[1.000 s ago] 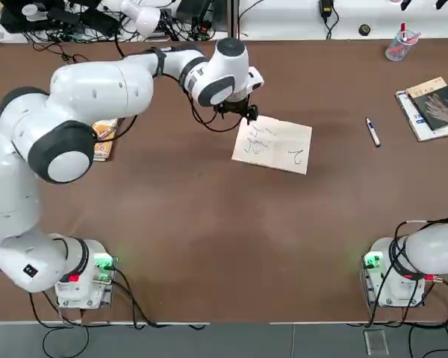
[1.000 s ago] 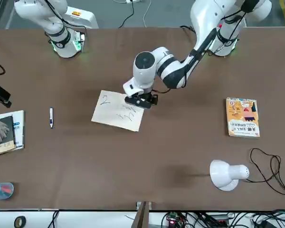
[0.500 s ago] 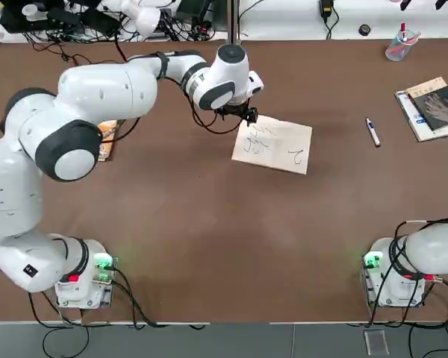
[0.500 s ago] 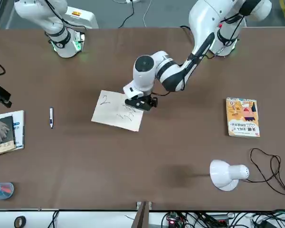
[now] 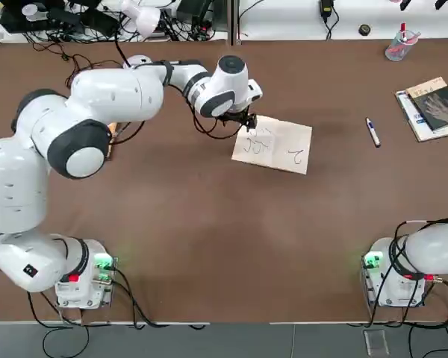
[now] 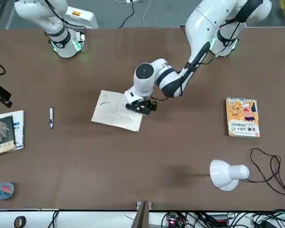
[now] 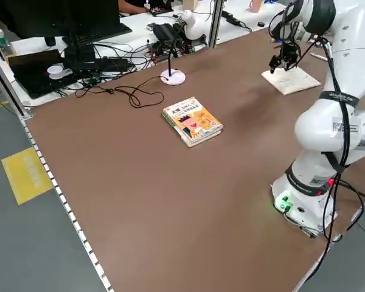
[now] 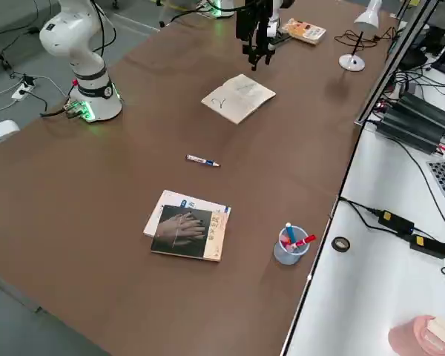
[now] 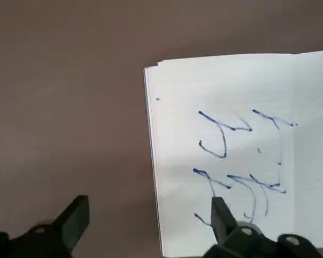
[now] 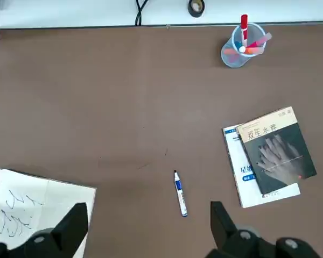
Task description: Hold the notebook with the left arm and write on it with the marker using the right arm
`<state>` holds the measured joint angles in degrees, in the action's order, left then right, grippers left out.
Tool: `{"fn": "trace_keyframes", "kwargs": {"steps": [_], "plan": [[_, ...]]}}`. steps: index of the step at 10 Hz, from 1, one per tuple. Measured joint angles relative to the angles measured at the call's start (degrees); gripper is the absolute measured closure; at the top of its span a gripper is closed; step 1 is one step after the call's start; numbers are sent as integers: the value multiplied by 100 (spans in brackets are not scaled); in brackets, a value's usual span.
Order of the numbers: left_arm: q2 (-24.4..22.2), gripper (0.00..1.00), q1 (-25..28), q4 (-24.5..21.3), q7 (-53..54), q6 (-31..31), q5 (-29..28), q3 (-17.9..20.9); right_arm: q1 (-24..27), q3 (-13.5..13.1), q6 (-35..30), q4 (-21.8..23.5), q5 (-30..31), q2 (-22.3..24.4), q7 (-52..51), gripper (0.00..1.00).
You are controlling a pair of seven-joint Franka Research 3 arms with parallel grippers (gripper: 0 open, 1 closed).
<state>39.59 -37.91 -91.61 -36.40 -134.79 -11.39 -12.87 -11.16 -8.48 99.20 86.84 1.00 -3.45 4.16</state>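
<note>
My L tool (image 9: 151, 210), unclenched and holding nothing, is at the notebook's (image 9: 231, 140) L edge: one finger outside it, one over the page. Nearer than my R, so prob. L pins first. Marker (image 5: 372, 133) lies on the bench (image 5: 209, 224) R of the notebook, long axis approx. crosswise to the notebook's. R tool (image 10: 149, 207), spread and empty, is R of the notebook too.

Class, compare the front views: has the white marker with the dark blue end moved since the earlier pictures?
No. The marker lies in the same spot on the table, just beside the stacked books, with the same gap between them.
</note>
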Motion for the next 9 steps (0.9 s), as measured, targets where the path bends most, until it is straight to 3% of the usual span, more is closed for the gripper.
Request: {"fn": "trace_keyframes", "kwargs": {"steps": [9], "plan": [[160,0,0,4,0,-65,-105,2,0,1,87,0,0,0,0,0]]}}
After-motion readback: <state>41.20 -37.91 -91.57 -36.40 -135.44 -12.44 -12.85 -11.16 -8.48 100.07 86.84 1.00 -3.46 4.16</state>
